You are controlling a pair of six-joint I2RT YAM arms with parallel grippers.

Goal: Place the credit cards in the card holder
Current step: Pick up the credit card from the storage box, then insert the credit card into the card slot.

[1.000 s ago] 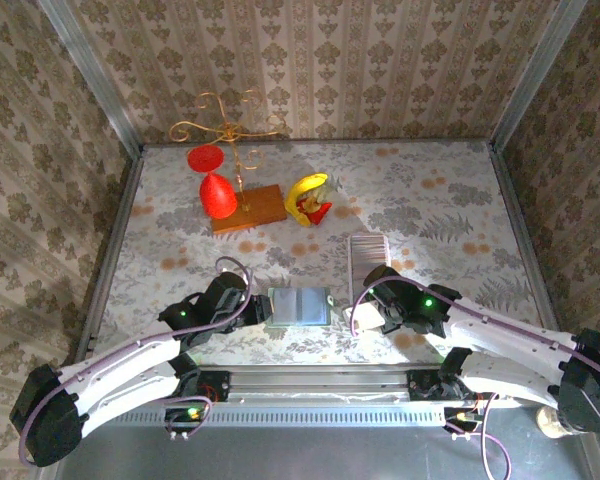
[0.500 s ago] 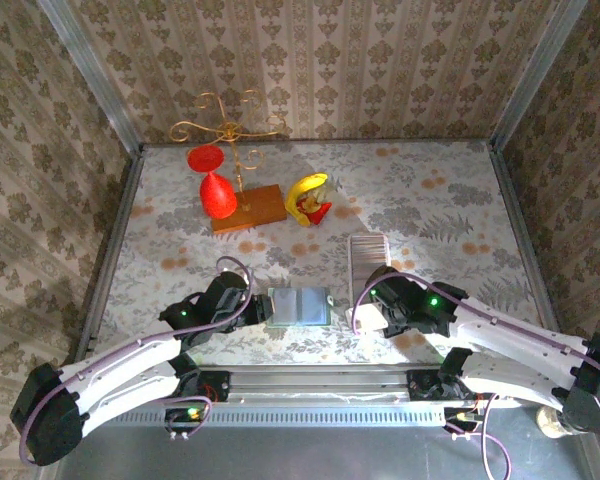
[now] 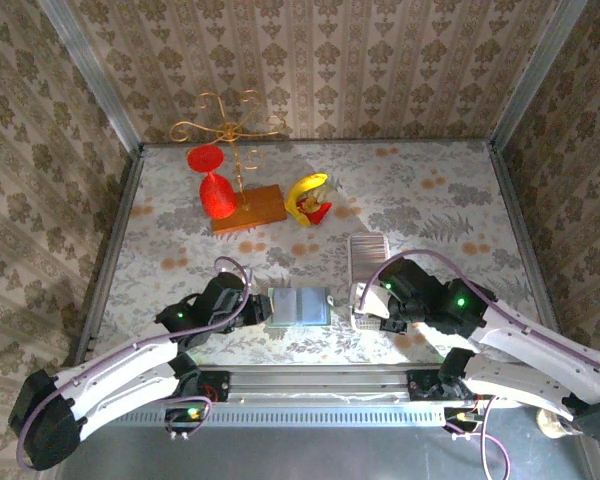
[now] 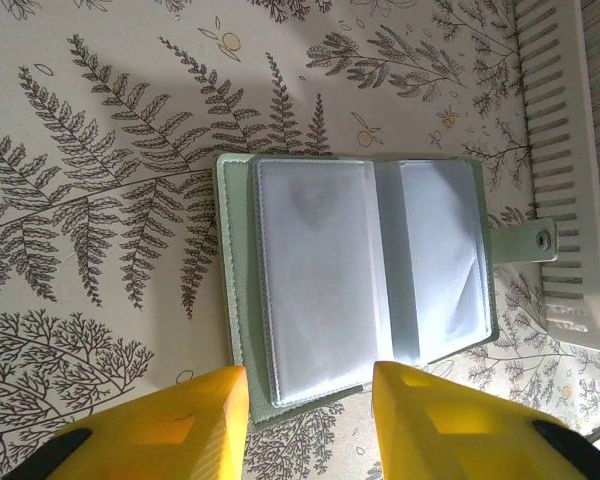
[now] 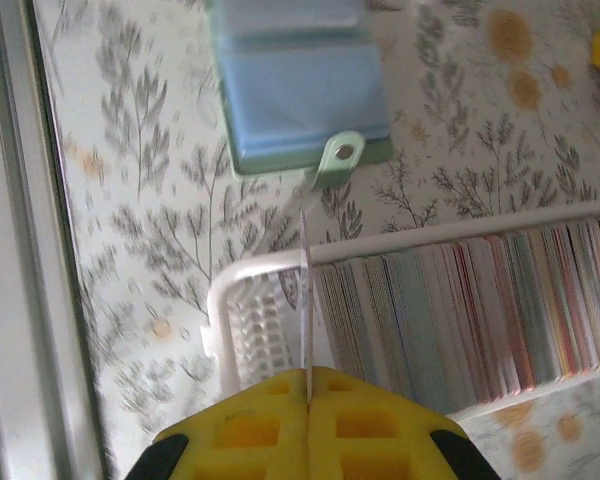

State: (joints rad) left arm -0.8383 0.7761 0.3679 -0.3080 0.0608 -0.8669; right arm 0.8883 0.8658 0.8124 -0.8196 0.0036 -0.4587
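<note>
The card holder (image 3: pixel 298 306) lies open on the table, sage-green outside with clear bluish pockets (image 4: pixel 360 270), its snap tab toward the right (image 5: pixel 338 155). My left gripper (image 4: pixel 310 385) stands open at its near edge, yellow fingers (image 4: pixel 215 405) straddling the left page; in the top view the left gripper (image 3: pixel 260 308) is just left of the holder. The credit cards (image 5: pixel 460 310) stand packed on edge in a white slotted tray (image 5: pixel 242 340). My right gripper (image 5: pixel 308 372) is shut on one thin card (image 5: pixel 305 300), seen edge-on above the tray's near end (image 3: pixel 363 303).
A gold wire stand on a wooden base (image 3: pixel 248 208) with red glass pieces (image 3: pixel 218 195) stands at the back left. A yellow and red toy (image 3: pixel 308 197) lies beside it. A metal rail (image 3: pixel 310 378) runs along the near edge, and patterned walls enclose the table.
My right gripper has closed on a single card and risen slightly over the tray's near end, the right arm swinging higher. The left arm and card holder have not moved.
</note>
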